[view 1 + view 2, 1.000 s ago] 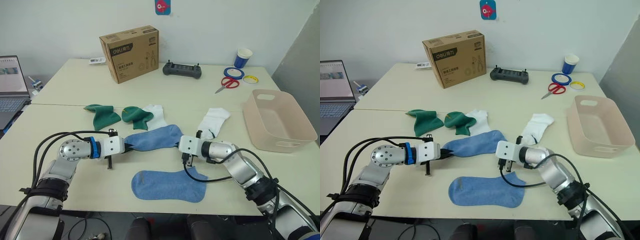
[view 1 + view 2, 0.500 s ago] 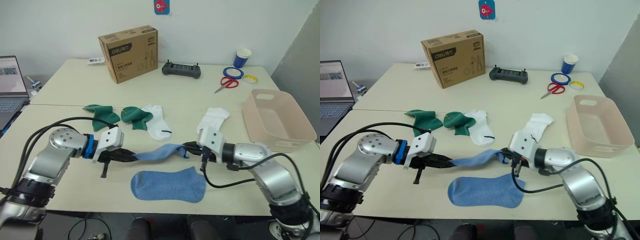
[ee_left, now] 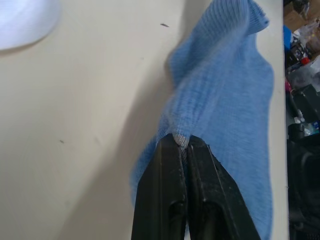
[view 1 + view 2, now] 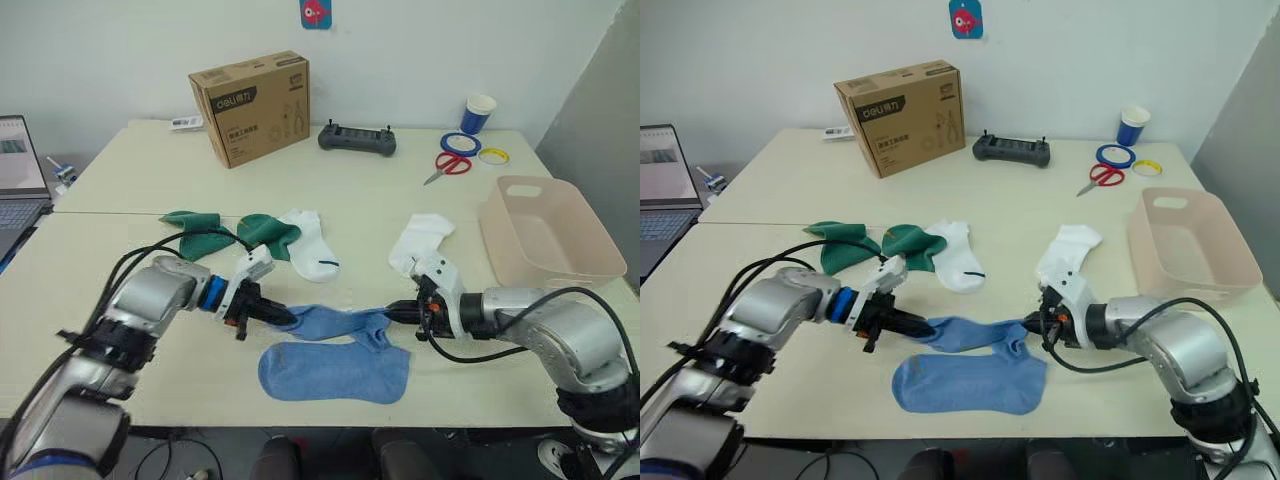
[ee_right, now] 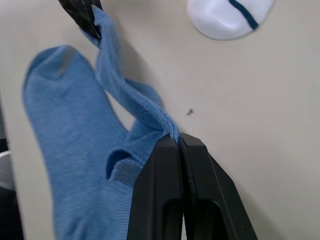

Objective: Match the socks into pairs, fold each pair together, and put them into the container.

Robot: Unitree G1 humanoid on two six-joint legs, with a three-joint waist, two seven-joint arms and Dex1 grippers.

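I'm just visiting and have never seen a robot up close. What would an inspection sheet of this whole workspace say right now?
Surface: cream table, two tops joined by a seam.
Job's things: held blue sock stretched between both grippers, sagging onto flat blue sock; two green socks and two white socks lie behind; container holds nothing seen.
Clutter: cardboard box, black controller, scissors, tape rolls, paper cup.
Grippers: left gripper and right gripper, jaws shut on the held blue sock's ends.
Cables: black cables loop off both forearms.
Surroundings: laptop at the left, white wall behind.
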